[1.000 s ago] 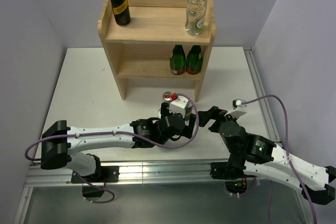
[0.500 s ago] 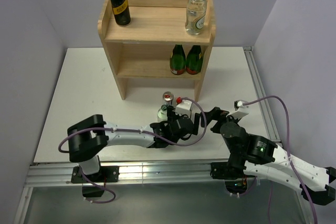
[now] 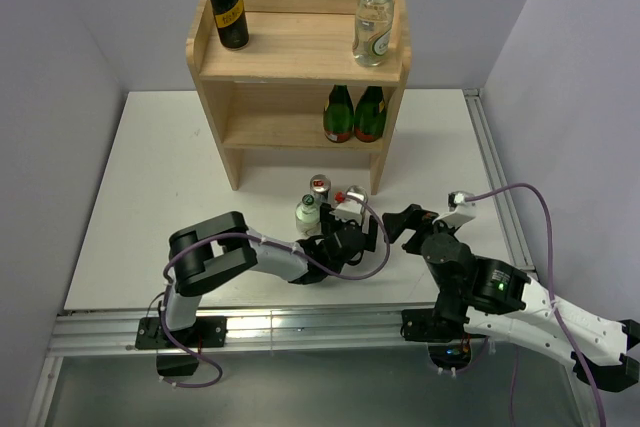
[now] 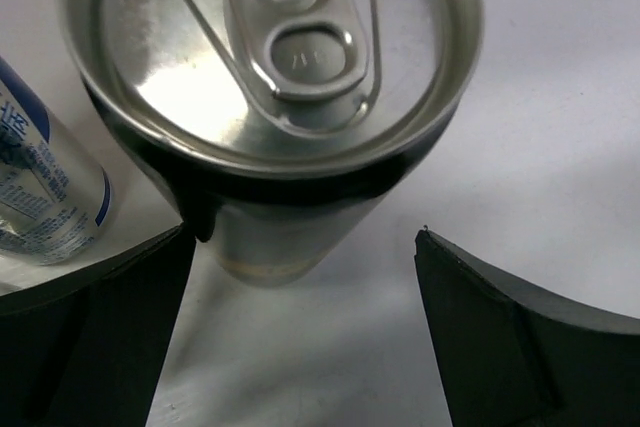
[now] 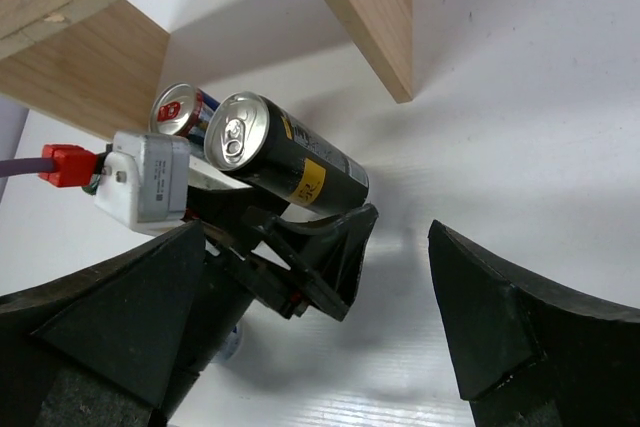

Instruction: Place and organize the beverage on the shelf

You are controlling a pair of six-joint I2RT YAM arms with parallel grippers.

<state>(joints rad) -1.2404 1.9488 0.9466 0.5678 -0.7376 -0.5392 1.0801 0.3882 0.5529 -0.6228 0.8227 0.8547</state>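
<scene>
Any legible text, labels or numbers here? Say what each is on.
No text is readable.
Far black can: gold band print too small.
Far clear bottle: label too small.
Dark green bottles: red labels too small.
Near black can: yellow patch blurred.
Silver-blue can: blue print blurred.

Two green bottles [image 3: 339, 114] with red labels are standing upright, side by side and just about touching. A white table [image 3: 160, 177] is lying between pale walls [image 3: 60, 57], with a metal rail [image 3: 300, 325] running along its near edge.
</scene>
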